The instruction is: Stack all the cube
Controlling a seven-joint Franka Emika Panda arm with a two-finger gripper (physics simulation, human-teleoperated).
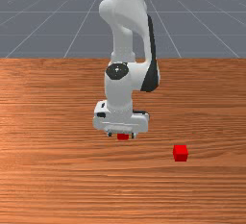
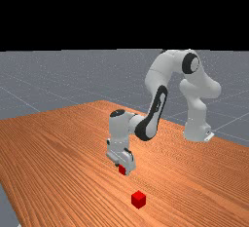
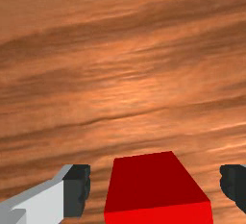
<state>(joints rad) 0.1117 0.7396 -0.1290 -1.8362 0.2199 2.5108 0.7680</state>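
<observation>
Near cube [image 3: 153, 184] sits right at the gripper [image 1: 121, 134], in the space between its two fingers [image 3: 77, 192]. Wrist view has a strip of bench [image 3: 120, 88] on each side of it, one by each finger, so neither touches it; the two gaps look about equal. Cube is a bit skewed to the fingers, with a dark red side and a brighter red strip showing. Gripper is open, released, nothing grasped, fingers spread wider than the cube. Hand points down, low over the bench; front view has the near cube peeking out just under it, and the far view has it at the fingertips too. Can't tell if that cube's underside meets the bench. Far cube [image 1: 180, 153] is on the bench, well apart from the gripper: off toward the front view's right and closer to that camera, and in the far view lower than the gripper, a bit to the far view's right. Cubes not stacked.
</observation>
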